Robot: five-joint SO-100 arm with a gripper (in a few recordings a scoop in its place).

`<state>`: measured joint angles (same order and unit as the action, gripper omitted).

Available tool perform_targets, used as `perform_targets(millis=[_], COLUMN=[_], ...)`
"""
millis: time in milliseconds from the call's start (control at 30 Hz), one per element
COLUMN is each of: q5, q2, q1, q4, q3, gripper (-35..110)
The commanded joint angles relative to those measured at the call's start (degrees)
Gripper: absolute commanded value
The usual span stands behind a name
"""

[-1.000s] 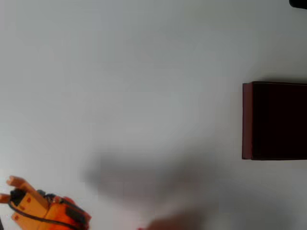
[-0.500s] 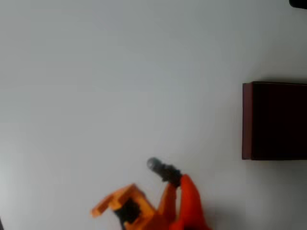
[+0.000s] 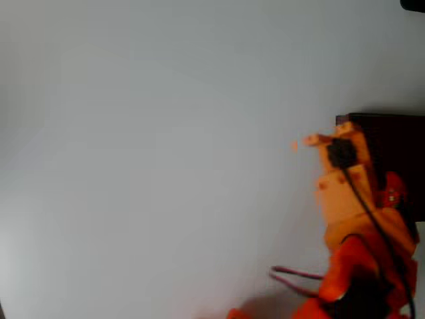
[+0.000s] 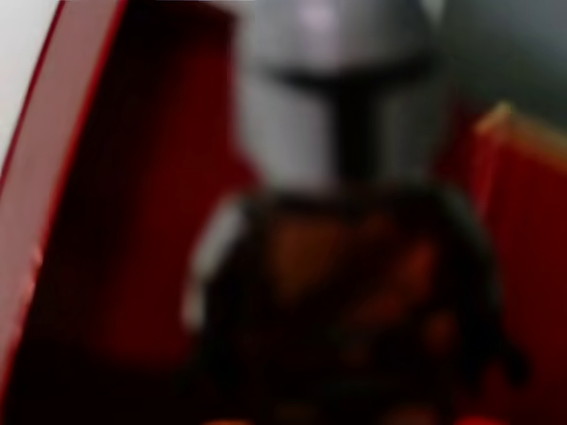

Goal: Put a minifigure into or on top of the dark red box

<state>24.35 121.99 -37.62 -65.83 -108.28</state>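
Arm has swung right since 0.5 s ago; claw [image 3: 372, 174] clamped on minifigure [image 4: 341, 221] now over box [image 3: 398, 133]. Release should finish it.

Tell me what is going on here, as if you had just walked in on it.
An orange robot arm reaches over the left edge of the dark red box on a pale table. In the wrist view the minifigure, grey helmet up, sits close to the camera with the box's dark inside behind it, so the gripper seems to hold it above the box. The picture is too blurred to show the fingers' grip.
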Motion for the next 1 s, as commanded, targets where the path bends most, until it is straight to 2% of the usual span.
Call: perform_targets(millis=[0, 233, 400, 500, 700, 833, 967], q5=[2.1, 4.3, 7.3, 7.6, 2.5, -9.1, -15.2], q2=[-11.2, -32.6, -38.6, -38.3, -28.7, -12.3, 6.9], q1=[-6.8, -12.5, -11.9, -10.8, -5.4, 4.6, 17.5], q4=[4.9, 7.8, 4.7, 3.6, 2.9, 2.0, -6.0], q3=[2.5, 12.2, 15.7, 15.4, 8.8, 0.4, -6.2], gripper=[0, 0, 13, 14, 13, 10, 5])
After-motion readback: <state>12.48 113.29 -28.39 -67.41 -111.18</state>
